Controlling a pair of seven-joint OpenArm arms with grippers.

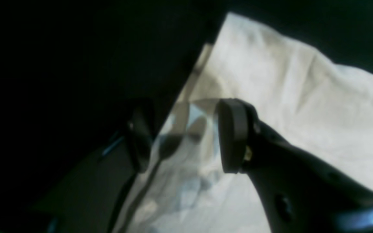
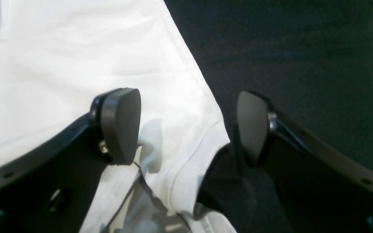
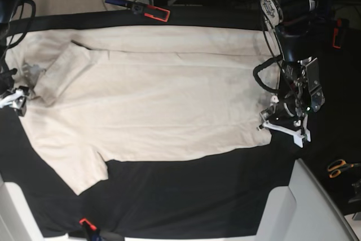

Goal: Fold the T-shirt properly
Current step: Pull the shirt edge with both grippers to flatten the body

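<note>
- Base view: T-shirt (image 3: 152, 100) lies spread on black tabletop (image 3: 186, 196).
- Left claw (image 1: 183, 136) stands apart over the shirt edge.
- Right claw (image 2: 189, 129) stands apart astride the hem.

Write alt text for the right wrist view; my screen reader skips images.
The open right pincer straddles the edge of the cream T-shirt: one finger over the cloth, the other over the black table cloth. A seamed hem runs between them.
</note>
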